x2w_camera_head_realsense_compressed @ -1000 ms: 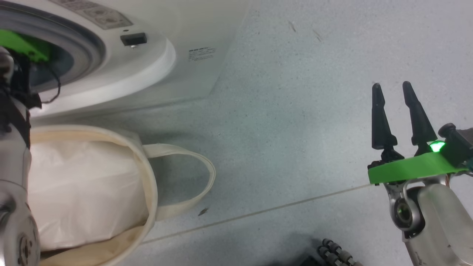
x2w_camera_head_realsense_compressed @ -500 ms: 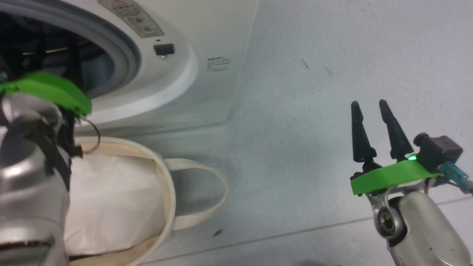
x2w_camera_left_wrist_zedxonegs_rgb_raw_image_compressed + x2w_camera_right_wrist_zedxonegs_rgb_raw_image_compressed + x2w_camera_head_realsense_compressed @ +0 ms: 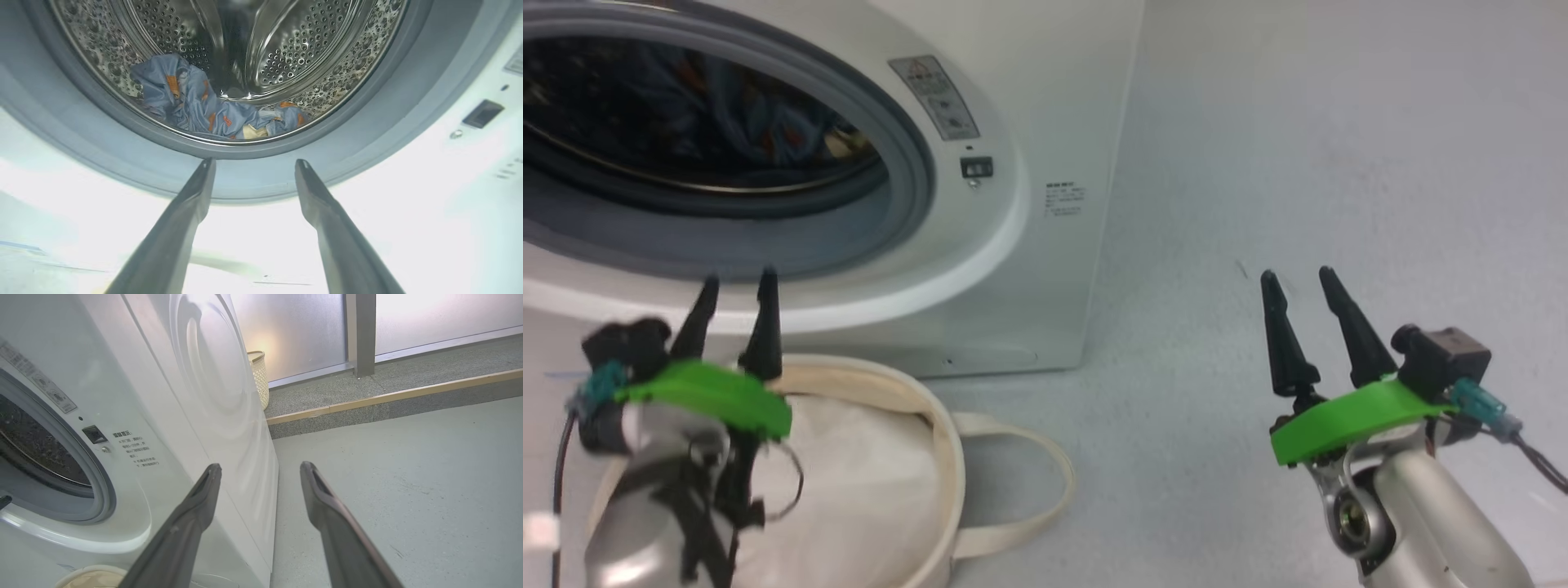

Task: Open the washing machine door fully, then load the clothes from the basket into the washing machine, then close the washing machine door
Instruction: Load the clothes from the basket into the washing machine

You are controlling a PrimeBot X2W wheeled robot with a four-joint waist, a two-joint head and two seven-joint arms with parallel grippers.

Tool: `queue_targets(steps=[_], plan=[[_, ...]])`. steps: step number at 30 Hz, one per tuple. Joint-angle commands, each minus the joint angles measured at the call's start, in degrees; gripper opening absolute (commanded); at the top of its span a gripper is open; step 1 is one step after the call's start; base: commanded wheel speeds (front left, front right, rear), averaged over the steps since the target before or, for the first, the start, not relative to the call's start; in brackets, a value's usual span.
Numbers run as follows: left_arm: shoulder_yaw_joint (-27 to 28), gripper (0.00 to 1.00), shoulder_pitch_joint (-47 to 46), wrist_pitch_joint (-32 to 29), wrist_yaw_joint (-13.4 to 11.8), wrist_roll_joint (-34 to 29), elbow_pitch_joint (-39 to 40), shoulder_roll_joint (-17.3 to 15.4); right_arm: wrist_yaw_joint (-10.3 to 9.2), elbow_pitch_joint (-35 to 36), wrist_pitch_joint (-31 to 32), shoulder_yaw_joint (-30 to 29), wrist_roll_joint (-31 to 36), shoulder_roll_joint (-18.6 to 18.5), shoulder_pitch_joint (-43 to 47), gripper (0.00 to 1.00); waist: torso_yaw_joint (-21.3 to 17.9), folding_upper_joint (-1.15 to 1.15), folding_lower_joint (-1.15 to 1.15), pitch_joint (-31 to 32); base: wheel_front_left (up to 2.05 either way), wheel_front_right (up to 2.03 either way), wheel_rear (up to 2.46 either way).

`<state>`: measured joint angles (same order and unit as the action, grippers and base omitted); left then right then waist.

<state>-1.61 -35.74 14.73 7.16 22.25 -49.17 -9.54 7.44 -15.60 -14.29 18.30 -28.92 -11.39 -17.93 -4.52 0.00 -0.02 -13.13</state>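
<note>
The white washing machine (image 3: 1045, 98) stands with its grey-ringed opening (image 3: 907, 188) uncovered; the washing machine door is out of view. The clothes (image 3: 204, 110), light blue with orange print, lie at the bottom of the steel drum (image 3: 310, 53) and show dimly in the head view as clothes (image 3: 735, 122). My left gripper (image 3: 737, 278) is open and empty, just outside the opening's lower rim, above the basket (image 3: 935, 425). In its wrist view the left gripper (image 3: 255, 161) points into the drum. My right gripper (image 3: 1297, 275) hangs open and empty over the floor to the machine's right.
The cream basket holds plain white padding (image 3: 858, 482), and one handle (image 3: 1049, 482) loops out onto the grey floor (image 3: 1298, 147). Beyond the machine's side, a woven bin (image 3: 259, 377) stands by a raised step (image 3: 388, 400) and frosted panels.
The head camera has tilted up, bringing the drum opening into view. My left gripper has come back out of the drum and now stands above the basket. The right gripper has risen a little and turned, staying open.
</note>
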Motion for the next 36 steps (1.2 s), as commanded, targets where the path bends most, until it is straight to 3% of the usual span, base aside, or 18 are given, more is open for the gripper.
queue_targets(steps=[1,8,16,36], plan=[[0.51,1.0,1.83,0.27,0.32,0.95,3.79,-3.86,0.05,1.18,-0.71,1.42,-0.22,-0.13,1.24,1.0,1.61,0.0,0.02,4.28,0.0,0.0,0.0],[1.16,1.0,11.1,0.27,0.32,2.94,13.09,-6.52,0.05,1.25,-0.71,1.56,0.44,-0.34,2.58,1.0,2.81,0.0,0.02,8.3,0.0,0.0,0.0],[4.51,1.0,18.25,0.27,0.33,1.52,21.18,-7.33,0.05,2.57,-0.71,0.96,2.35,-0.79,4.19,1.0,3.75,0.0,0.02,10.95,0.0,0.0,0.0],[4.62,1.0,19.53,0.27,0.33,1.96,22.27,-6.48,0.05,2.59,-0.71,0.68,3.46,-0.65,5.41,1.0,4.38,0.0,0.02,11.56,0.0,0.0,0.0]])
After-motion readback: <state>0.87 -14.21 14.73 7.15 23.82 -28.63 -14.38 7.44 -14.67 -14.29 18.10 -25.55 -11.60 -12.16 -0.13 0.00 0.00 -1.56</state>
